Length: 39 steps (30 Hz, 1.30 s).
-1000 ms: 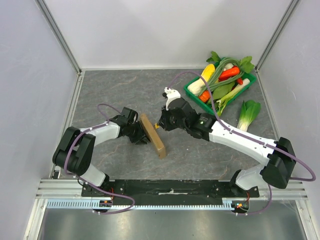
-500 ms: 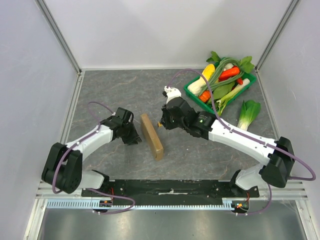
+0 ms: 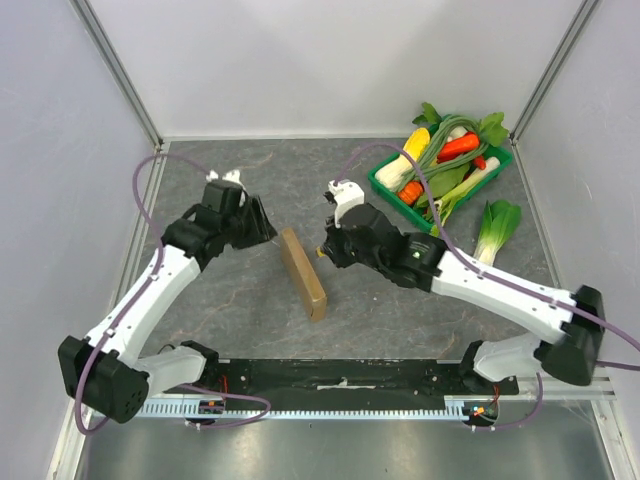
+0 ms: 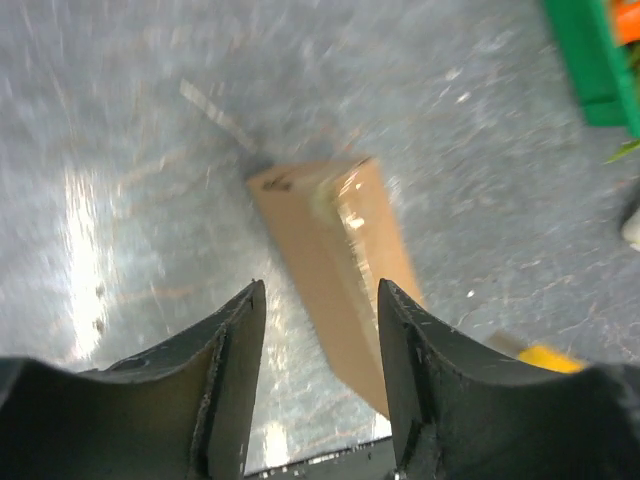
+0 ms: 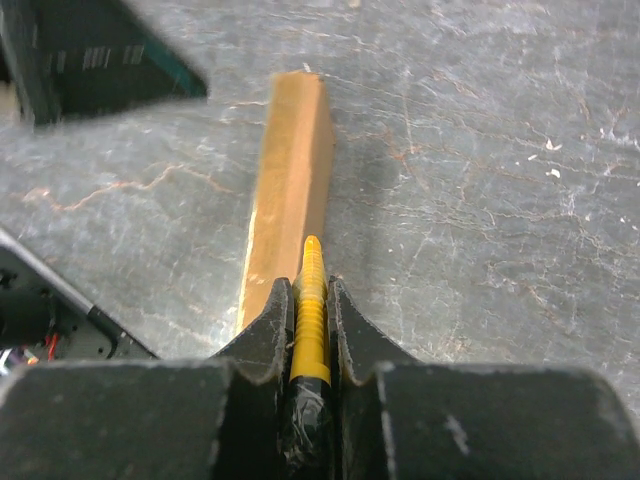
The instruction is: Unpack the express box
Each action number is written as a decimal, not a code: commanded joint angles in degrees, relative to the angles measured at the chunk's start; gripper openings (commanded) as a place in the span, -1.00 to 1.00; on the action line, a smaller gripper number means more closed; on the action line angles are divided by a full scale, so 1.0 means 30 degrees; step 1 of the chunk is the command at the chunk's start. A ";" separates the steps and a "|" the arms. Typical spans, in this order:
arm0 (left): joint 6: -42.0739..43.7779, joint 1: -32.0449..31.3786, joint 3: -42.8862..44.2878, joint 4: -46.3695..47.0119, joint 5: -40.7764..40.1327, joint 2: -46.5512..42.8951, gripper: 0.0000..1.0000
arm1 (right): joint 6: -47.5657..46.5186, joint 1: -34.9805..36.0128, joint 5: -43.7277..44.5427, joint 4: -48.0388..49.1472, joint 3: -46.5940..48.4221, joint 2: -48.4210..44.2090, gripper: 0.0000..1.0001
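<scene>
Off express box (image 3: 303, 272), left end effector (image 3: 264, 227) withdrawn

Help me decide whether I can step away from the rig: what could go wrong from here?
1. The box seems to stand on a narrow side, with the left gripper open and clear of it. A push from the yellow tool could tip or slide it.
2. The right gripper is shut on that thin tool, whose tip is just short of the box. Pressing might twist it in the grip.
</scene>
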 commanded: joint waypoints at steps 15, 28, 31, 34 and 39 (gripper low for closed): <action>0.7585 -0.0219 0.6316 0.4117 1.2468 0.8070 0.15 | -0.4438 0.8429 0.3452 0.5359 -0.5215 -0.1049 -1.00; 1.0575 -0.1275 0.7429 -0.0042 1.1100 1.0711 0.04 | -0.5726 1.0630 0.8934 0.7209 -0.5012 0.3321 -1.00; 1.0897 -0.1334 0.7517 -0.0511 1.1014 1.0711 0.02 | -0.5611 1.0629 0.9404 0.7267 -0.4954 0.4053 -1.00; 1.0869 -0.1334 0.7429 -0.0658 1.1246 1.0653 0.00 | -0.5230 1.0629 0.9960 0.7063 -0.4954 0.4523 -1.00; 1.0488 -0.1392 0.6434 -0.0015 1.2945 1.0360 -0.01 | -0.4469 1.0484 1.0693 0.6508 -0.5100 0.4612 -1.00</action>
